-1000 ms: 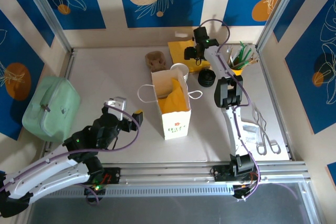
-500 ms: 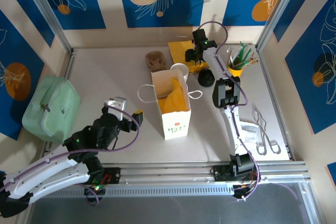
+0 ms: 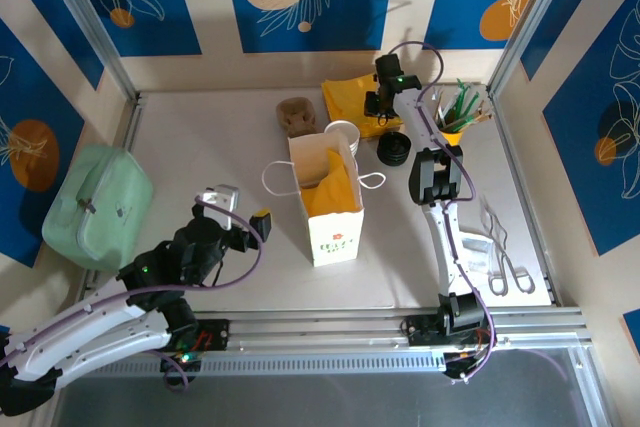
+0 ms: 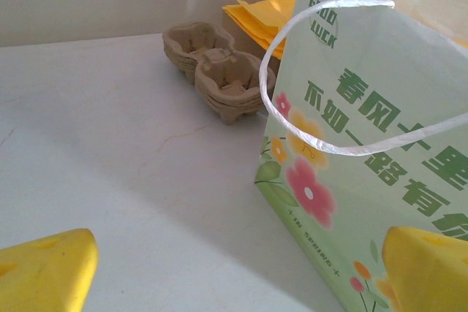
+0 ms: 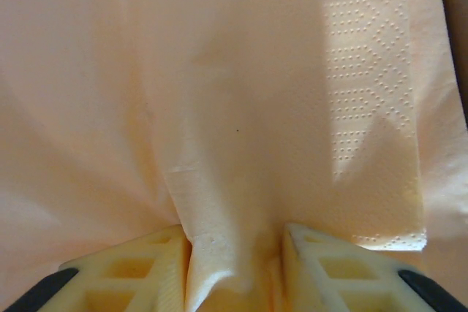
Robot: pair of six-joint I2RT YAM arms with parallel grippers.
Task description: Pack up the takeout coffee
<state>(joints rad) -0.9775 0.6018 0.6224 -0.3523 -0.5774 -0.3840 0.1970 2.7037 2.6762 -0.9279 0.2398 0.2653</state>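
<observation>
Takeout coffee packing: right claw (image 5: 232, 268) clamped on napkin (image 5: 219, 93), 1 o'clock of bag (image 3: 335, 237), likely to add it. Left claw (image 3: 240, 209) apart at 8 o'clock, probably ready to steady bag.

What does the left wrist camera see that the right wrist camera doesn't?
Left wrist: a flowery bag, cup trays and the table. Right wrist: a napkin close up, pinched by the right end effector. Both: napkins, and yellow fingers at the bottom.
</observation>
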